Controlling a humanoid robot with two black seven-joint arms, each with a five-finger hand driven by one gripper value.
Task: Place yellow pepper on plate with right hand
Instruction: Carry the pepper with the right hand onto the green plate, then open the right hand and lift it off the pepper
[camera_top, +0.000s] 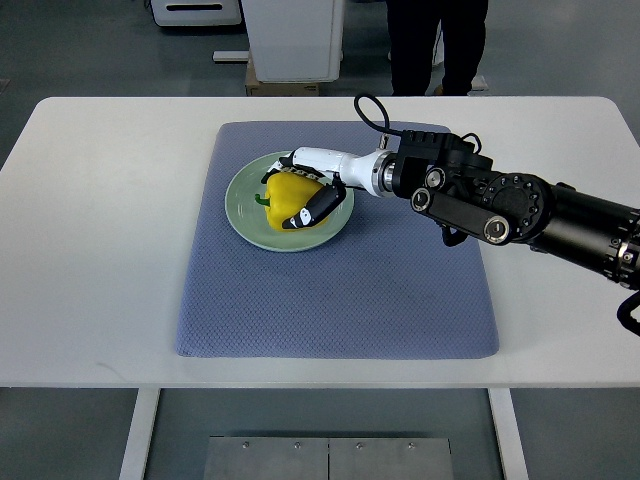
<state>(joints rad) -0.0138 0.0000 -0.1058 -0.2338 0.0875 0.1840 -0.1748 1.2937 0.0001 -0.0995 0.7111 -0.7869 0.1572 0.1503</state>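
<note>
A yellow pepper (288, 196) with a green stem lies on the pale green plate (245, 215), which sits on the blue-grey mat (340, 290). My right hand (305, 190) reaches in from the right over the plate, its white and black fingers (318, 206) curled around the pepper. The pepper seems to rest on the plate's surface, though part of it is hidden by the fingers. The left arm does not show.
The mat lies on a white table (90, 250). A person's dark legs (437, 45) stand beyond the far edge, beside a white cabinet (293, 40). My black forearm (540, 215) crosses the mat's right side.
</note>
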